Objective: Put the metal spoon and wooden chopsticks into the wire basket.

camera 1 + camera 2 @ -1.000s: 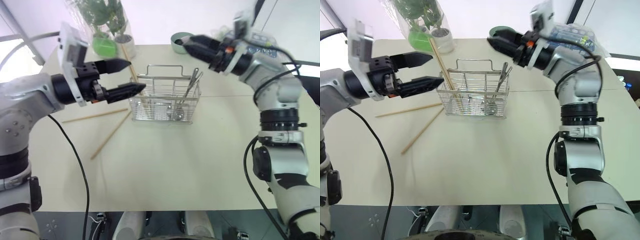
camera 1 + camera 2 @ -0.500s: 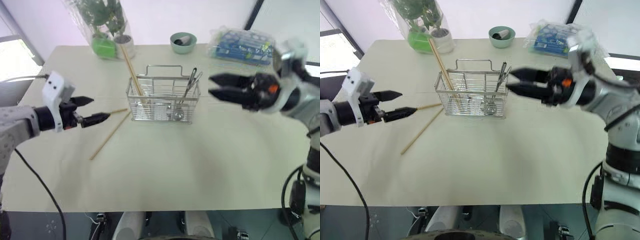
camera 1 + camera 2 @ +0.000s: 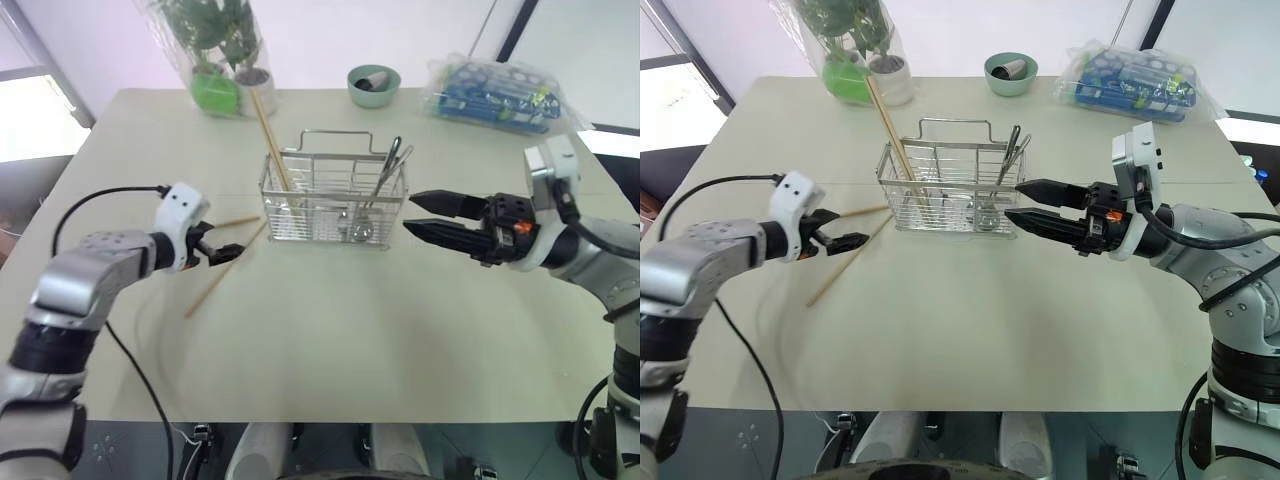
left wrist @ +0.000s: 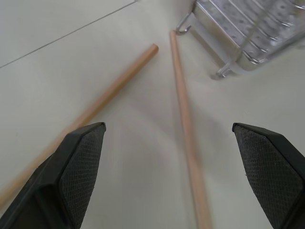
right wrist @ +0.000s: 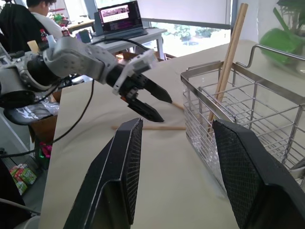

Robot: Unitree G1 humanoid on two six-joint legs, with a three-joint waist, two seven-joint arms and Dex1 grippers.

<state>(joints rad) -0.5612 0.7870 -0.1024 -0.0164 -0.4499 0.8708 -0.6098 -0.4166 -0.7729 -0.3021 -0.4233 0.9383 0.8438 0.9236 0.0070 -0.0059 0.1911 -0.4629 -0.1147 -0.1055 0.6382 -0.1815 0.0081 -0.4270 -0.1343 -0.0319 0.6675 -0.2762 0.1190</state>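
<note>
The wire basket stands mid-table. The metal spoon leans inside at its right end, and two of the wooden chopsticks stand in its left end. Two more chopsticks lie on the table left of the basket, one diagonal and one nearly level. My left gripper is open and empty, low over the table, with the diagonal chopstick between its fingers. My right gripper is open and empty just right of the basket, pointing at it.
A round green bowl, a wrapped plant and a blue plastic-wrapped pack stand along the table's far edge. A black cable trails from my left arm. A person sits at a desk beyond the table.
My left gripper has sunk from beside the basket's rim to the table by the loose chopsticks. My right gripper has drawn back from near the bowl and come down at the basket's right side.
</note>
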